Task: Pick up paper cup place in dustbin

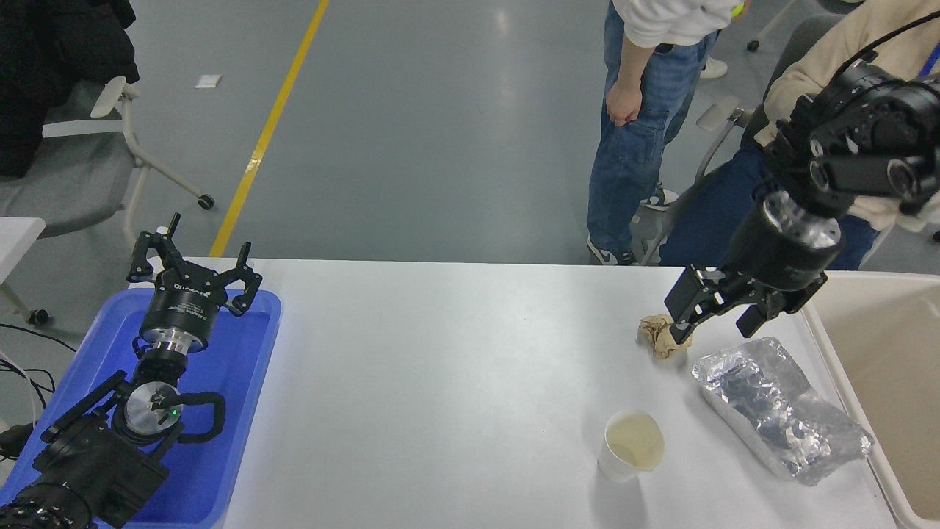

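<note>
So the whole thing is hinging on one gap: the paper cup (631, 445) is sitting toward the camera and a bit to the left of the right pincer (716, 316), well apart from it, with open table (455, 367) in between. The cup is standing upright, mouth facing up, so its long axis is running vertically. I'd guess the next move needs the pincer coming back toward the robot and dropping down around the rim or the side wall.

The right pincer is hanging over the far right part of the table with its fingers spread apart and nothing between them. Right beside its left finger, maybe even overlapping it from this angle, is a crumpled tan paper ball (663, 335). I can't tell if they're touching. Nearer the camera from the pincer, and to the right of the cup, a crinkled silver foil bag (780, 408) is lying on its side.

The dustbin (881, 367) is just to the right of the right pincer, at the table's edge, so the carry after a grasp looks short.

The left pincer (192, 275) is parked way off on the other side over a blue tray (242, 411), fingers splayed and holding nothing. The right arm is clearly the nearer one to the cup.

A couple of people are at the far side behind the table.
</note>
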You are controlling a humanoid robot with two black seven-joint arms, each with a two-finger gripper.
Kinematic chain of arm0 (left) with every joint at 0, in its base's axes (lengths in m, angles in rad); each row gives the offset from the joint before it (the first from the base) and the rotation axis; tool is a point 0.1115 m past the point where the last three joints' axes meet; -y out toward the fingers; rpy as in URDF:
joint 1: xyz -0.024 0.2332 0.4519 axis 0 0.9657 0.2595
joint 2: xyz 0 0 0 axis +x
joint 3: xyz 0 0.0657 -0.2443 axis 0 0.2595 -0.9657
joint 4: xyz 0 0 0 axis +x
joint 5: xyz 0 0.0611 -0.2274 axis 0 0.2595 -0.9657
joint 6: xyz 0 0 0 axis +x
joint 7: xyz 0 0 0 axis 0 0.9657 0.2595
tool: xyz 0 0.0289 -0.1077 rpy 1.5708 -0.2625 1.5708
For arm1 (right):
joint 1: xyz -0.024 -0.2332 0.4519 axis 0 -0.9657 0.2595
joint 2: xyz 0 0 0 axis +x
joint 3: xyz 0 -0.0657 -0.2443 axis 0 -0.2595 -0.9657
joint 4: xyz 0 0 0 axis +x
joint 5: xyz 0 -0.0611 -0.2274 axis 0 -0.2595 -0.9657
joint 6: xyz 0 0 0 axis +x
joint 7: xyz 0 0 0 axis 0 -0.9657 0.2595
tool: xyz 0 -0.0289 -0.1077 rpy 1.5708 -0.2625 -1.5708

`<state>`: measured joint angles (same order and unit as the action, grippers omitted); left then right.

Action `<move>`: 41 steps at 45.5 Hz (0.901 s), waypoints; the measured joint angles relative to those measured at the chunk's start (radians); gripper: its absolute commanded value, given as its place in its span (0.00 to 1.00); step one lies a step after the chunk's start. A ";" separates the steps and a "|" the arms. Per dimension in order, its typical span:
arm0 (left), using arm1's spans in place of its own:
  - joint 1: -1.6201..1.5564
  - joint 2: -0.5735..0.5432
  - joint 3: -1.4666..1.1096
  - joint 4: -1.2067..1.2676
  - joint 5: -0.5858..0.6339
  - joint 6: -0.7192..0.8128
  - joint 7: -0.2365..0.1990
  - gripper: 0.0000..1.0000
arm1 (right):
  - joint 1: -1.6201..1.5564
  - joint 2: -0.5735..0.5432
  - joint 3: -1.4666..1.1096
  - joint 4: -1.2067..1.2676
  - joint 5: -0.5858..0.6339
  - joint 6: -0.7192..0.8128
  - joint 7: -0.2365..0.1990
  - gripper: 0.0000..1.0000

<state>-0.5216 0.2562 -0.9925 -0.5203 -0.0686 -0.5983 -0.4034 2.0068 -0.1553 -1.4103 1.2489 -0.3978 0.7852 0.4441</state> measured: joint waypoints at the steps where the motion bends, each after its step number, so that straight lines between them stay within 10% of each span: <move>1: 0.000 0.000 0.000 0.000 0.000 0.000 0.000 1.00 | -0.012 0.000 0.004 -0.001 0.003 0.000 -0.012 1.00; 41: 0.000 0.000 -0.001 0.000 0.000 -0.003 0.000 1.00 | -0.292 0.013 0.091 -0.123 0.141 -0.041 -0.130 1.00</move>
<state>-0.5215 0.2562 -0.9940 -0.5204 -0.0682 -0.6013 -0.4034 1.7152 -0.1420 -1.3195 1.1260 -0.2572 0.7445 0.3138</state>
